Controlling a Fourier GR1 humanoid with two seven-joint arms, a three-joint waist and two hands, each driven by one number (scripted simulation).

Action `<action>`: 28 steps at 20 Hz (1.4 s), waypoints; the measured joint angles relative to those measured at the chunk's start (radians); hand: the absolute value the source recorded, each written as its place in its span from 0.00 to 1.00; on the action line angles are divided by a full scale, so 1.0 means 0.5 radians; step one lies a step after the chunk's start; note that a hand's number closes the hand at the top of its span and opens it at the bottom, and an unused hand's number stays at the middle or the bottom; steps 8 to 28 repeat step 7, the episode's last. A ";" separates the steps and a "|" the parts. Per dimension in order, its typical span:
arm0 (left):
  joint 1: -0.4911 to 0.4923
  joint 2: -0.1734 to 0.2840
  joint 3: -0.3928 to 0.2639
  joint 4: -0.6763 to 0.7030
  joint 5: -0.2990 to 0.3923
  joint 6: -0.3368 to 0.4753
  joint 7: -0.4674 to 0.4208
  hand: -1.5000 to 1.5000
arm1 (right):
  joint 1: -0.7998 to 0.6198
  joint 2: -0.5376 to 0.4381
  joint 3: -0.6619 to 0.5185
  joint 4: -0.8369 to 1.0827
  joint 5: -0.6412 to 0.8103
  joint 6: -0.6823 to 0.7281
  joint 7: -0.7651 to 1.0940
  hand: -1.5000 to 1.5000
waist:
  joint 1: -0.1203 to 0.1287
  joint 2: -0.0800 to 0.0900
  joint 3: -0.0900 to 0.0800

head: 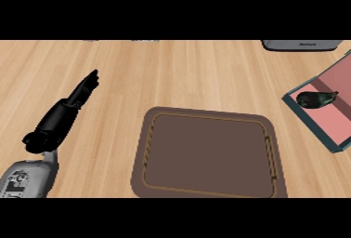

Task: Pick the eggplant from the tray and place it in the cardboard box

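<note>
Left forearm: grey, enters at the lower left corner, angled up and to the right over the worktop [171,74].
Tray: brown, rounded square, nearest the lower edge at centre [145,153]; nothing lies in it. Raised rim, slim handle slot along its right side.
Left robot hand: black, at the left [81,93], fingers straight and pressed together, pointing up and away; holds nothing and touches nothing. Looks like a resting pose, well apart from tray and box.
Right robot hand: not in view; nothing can be said of its fingers.
Cardboard box: at the right edge [312,122], dark teal walls, pinkish floor, cut off by the frame; well clear of the tray's right rim.
Eggplant: dark, stubby, with a greenish stem end [314,99]; it lies on the box floor near the left corner, stem pointing right. It touches no hand.
Task state: judged from position alone, the eggplant is already inside the box and off the tray, so the placing appears done.
Far edge: a grey appliance with a dark base [302,44] at the upper right, partly cropped; kind unclear.
</note>
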 measured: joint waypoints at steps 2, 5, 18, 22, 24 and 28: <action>-0.007 -0.003 0.001 -0.006 0.000 0.003 0.005 0.50 | -0.031 -0.022 -0.172 0.055 -0.149 -0.028 0.032 0.00 | 0.002 0.004 0.000; -0.012 -0.001 0.002 -0.026 -0.002 -0.002 0.015 0.50 | -0.025 -0.098 -0.360 0.149 -0.302 -0.074 0.071 0.00 | 0.012 0.010 -0.001; -0.022 -0.005 0.003 -0.019 -0.004 -0.005 0.009 0.50 | 0.025 -0.143 -0.449 0.219 -0.376 -0.105 0.026 0.00 | 0.020 0.016 -0.001; -0.022 -0.005 0.003 -0.019 -0.004 -0.005 0.009 0.50 | 0.025 -0.143 -0.449 0.219 -0.376 -0.105 0.026 0.00 | 0.020 0.016 -0.001; -0.022 -0.005 0.003 -0.019 -0.004 -0.005 0.009 0.50 | 0.025 -0.143 -0.449 0.219 -0.376 -0.105 0.026 0.00 | 0.020 0.016 -0.001; -0.022 -0.005 0.003 -0.019 -0.004 -0.005 0.009 0.50 | 0.025 -0.143 -0.449 0.219 -0.376 -0.105 0.026 0.00 | 0.020 0.016 -0.001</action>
